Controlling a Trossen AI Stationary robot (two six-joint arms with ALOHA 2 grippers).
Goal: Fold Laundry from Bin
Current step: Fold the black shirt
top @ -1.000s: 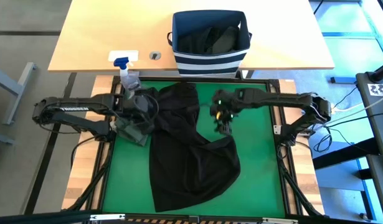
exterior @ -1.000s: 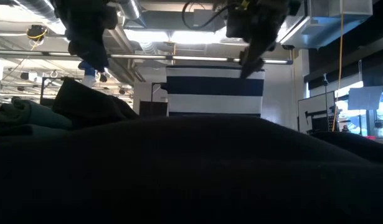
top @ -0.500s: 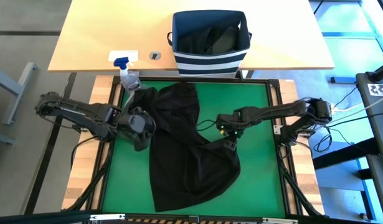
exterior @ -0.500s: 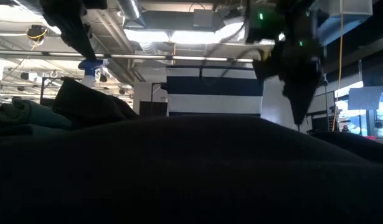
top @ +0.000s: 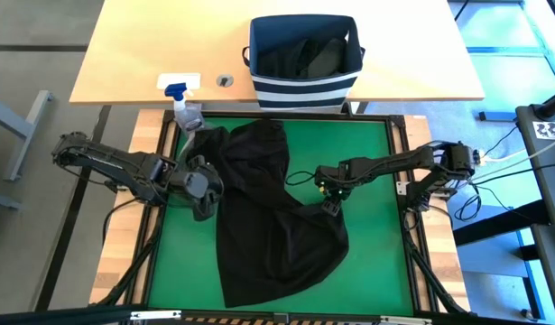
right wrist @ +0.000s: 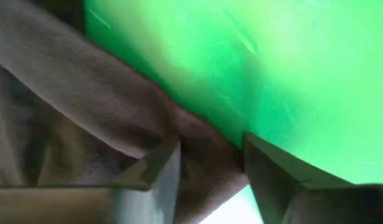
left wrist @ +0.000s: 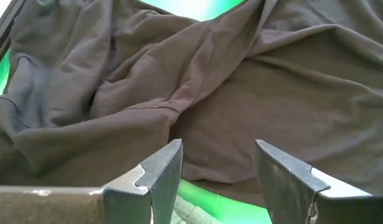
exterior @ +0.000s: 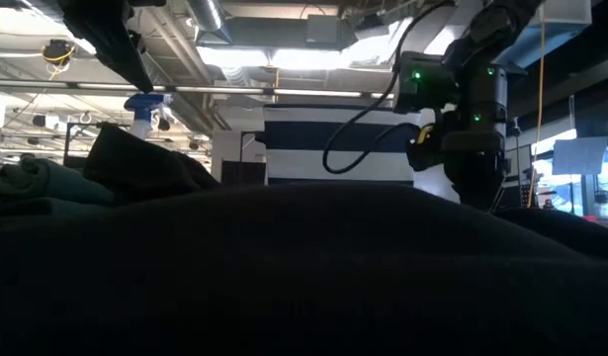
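Lying limp, the black garment (top: 268,217) should be light and floppy; its three-o'clock hem suits the right end effector (right wrist: 207,165), jaws straddling it. Left end effector (left wrist: 217,171) gapes empty.

Dark jointed arms, looping black cables

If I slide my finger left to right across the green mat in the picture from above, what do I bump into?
Left gripper → black garment → right gripper, at the garment's right edge.
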